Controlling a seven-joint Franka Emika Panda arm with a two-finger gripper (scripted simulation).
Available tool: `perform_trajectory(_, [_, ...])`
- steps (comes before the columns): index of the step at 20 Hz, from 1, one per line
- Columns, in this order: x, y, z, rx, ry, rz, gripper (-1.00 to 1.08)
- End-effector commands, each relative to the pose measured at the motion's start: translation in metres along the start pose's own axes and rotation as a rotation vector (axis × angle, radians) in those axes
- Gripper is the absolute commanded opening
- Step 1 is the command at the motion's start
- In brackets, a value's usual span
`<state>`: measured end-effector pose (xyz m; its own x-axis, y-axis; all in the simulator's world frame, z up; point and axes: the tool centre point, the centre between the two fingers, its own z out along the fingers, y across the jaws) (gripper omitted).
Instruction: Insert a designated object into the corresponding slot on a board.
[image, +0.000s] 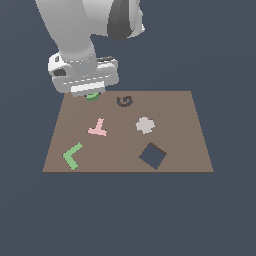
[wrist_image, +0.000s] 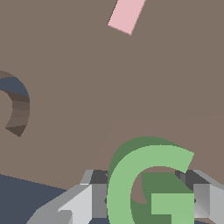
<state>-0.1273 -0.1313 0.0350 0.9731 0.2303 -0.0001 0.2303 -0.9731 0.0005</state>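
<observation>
Gripper (wrist_image: 144, 197) down low at the board's (image: 180, 130) far edge, on the exterior view's left, fingers (wrist_image: 78, 203) on either side of the green G (wrist_image: 131, 175); appear closed against its flanks, though true contact can't be confirmed from the wrist view, nor whether the G rests on the board or is already lifted. Slot (image: 124, 101) just beside, toward the exterior view's right, empty and showing dark floor. Best done thus: confirm a firm squeeze first, then lift straight up, enough to clear the surface without dragging. Carry sideways over the recess, keeping the letter level. Match rotation before descending, since the gap in the G must line up with the gap in the recess. Lower slowly; release only once seated flush. Pink T (image: 98, 128), green L (image: 72, 155) and square hole (image: 152, 156) well apart, no obstacle.
</observation>
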Motion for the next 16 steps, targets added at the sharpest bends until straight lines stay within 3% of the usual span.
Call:
perform_trajectory(1, [-0.003, -0.007, 0.000, 0.000, 0.000, 0.092, -1.00])
perform_trajectory(16, [-0.006, -0.051, -0.002, 0.000, 0.001, 0.641, -1.00])
